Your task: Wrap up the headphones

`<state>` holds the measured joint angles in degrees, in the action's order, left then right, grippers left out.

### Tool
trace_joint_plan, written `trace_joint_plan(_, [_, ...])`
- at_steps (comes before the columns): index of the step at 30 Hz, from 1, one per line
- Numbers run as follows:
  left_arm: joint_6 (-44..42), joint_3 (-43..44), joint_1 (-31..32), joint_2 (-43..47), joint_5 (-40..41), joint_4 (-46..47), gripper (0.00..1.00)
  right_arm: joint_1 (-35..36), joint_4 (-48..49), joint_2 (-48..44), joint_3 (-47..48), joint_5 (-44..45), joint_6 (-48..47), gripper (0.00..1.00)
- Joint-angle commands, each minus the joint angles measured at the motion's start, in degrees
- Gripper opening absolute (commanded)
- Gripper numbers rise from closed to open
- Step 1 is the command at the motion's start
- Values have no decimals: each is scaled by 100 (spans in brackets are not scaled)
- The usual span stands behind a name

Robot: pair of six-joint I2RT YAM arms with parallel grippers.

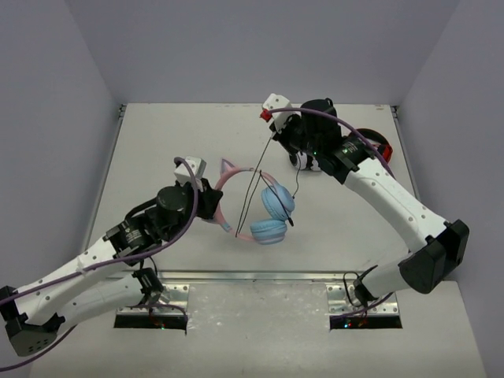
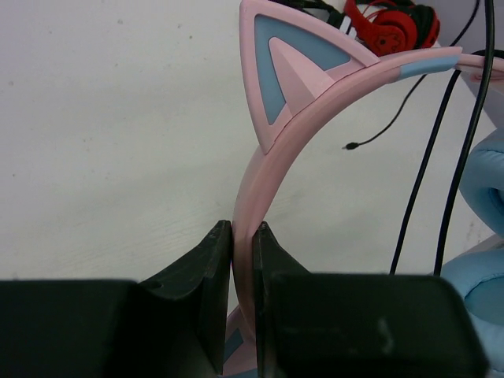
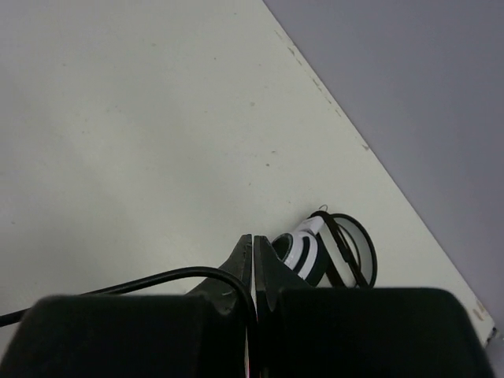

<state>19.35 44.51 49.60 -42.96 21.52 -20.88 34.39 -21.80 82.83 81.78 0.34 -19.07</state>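
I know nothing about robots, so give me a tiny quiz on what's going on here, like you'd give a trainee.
1. True or false: the left gripper is shut on the pink headband.
2. The right gripper pinches: A the black cable, B a cat ear, C nothing.
3. What colour are the earcups?
Key: 1 true; 2 A; 3 light blue.

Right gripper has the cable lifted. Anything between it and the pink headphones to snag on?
Nothing visible does. The cable runs free from the right gripper down to the headphones. The white-and-black headphones lie right of that gripper, the red-and-black headphones farther right, both off the cable's line.
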Motion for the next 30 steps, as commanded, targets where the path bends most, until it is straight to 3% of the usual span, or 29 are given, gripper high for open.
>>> trace_joint_plan(1, [86,576,58,297,-253,287,1,-240,572,-126,-240,-568,561,1])
trace_joint_plan(4, [60,883,58,455,-218,322,0,-249,765,-188,-557,-878,886,3])
trace_joint_plan(14, [24,2008,58,587,1082,313,0,-257,2415,-847,-2059,-2221,2318,2])
trace_joint_plan(21, [692,2579,58,298,1952,296,0,-214,3445,-874,-2912,-2942,3268,1])
trace_joint_plan(30, [1289,3431,58,-537,3365,-160,0,498,4096,-1198,-3703,-2715,3612,1])
